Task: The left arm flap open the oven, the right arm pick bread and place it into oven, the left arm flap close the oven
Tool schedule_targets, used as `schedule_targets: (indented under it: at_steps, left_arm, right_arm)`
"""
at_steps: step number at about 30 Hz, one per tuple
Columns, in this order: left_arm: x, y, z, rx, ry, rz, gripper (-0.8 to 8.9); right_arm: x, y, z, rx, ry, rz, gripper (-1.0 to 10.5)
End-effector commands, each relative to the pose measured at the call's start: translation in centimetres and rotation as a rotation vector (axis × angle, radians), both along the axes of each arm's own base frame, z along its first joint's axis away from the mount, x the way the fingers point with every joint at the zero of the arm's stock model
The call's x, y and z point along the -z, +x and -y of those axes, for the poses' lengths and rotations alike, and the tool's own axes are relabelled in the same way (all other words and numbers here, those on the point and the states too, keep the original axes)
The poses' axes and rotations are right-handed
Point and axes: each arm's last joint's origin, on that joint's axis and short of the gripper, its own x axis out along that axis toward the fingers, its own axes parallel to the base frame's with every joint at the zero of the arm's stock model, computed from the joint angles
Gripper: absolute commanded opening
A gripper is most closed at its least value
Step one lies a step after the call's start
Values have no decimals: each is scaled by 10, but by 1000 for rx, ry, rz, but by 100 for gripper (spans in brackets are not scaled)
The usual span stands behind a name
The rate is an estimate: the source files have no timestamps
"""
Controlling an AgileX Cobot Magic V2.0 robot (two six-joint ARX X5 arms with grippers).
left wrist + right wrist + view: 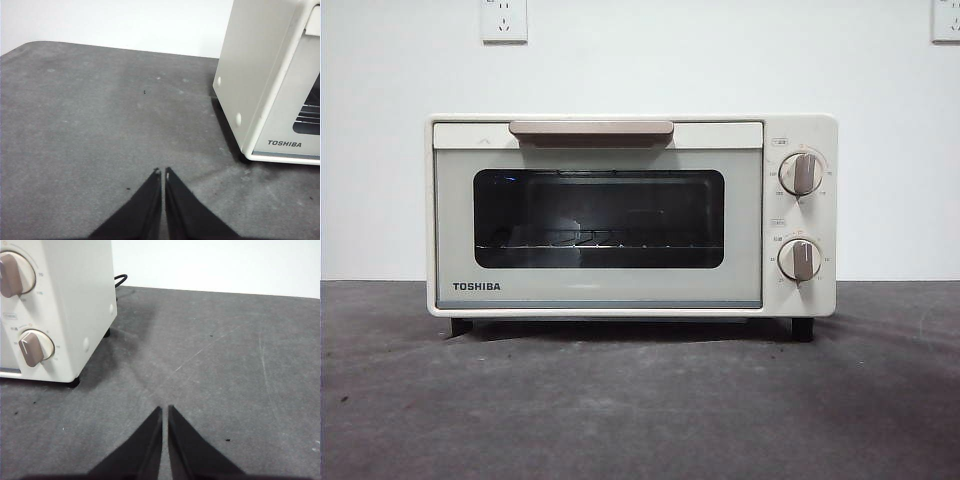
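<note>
From my left wrist camera, the left gripper hung with jaws together above the grey table, well apart from the closed oven, whose TOSHIBA label showed.

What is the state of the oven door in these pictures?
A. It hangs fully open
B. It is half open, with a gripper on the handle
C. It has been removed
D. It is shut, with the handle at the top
D: in the front view the oven door sits flush in its frame, its handle along the top edge, no gripper touching it.
</note>
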Motion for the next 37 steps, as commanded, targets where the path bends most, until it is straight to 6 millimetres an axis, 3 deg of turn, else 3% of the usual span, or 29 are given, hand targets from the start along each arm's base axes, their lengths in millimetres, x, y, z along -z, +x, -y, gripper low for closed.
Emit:
schedule_targets:
  at_steps: [1,8,14,19,31,37]
  left_arm:
    - [7,1,0,-12,-39,-23,20]
    - [2,0,1,16,-144,-13,17]
    - [-31,-4,3,27,-267,57,17]
    - [-68,-6,3,17,-415,83,17]
    - [-164,9,8,173,-418,38,17]
    - [-191,11,18,361,-381,-48,17]
  right_arm:
    - [1,0,0,-2,23,4,15]
    - [-2,-1,-1,-13,231,-16,14]
    - [-29,-6,-2,-15,390,38,11]
    - [-64,-16,-3,-40,453,38,11]
    - [-155,-34,-7,-213,410,-87,11]
    - [-189,-33,-11,-345,351,-152,11]
